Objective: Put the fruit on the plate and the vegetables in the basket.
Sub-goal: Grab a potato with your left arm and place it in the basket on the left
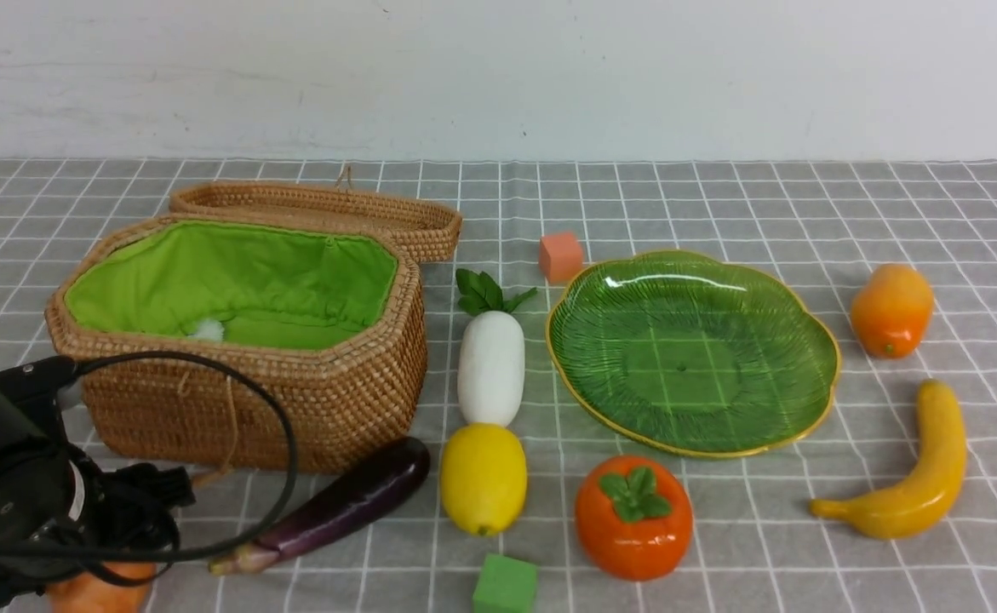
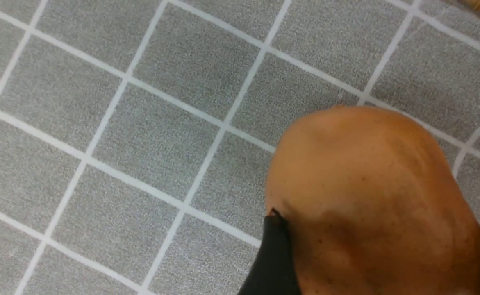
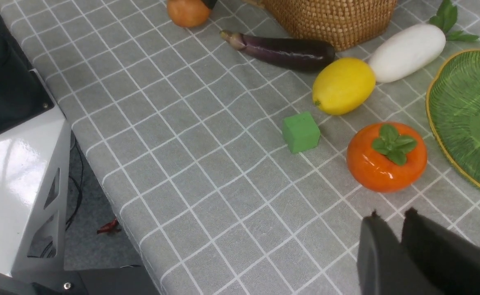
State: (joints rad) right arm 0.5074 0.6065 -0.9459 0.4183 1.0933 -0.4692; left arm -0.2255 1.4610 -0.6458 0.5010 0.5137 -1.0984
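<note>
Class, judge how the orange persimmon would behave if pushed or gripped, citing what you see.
The persimmon looks glossy, so a grip may slip. Its squat shape, sitting upright, suggests sliding rather than rolling. Likely rigid: its skin shows sharp highlights, no dents.

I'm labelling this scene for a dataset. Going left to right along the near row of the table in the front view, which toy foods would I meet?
potato → eggplant → lemon → persimmon → banana
</note>
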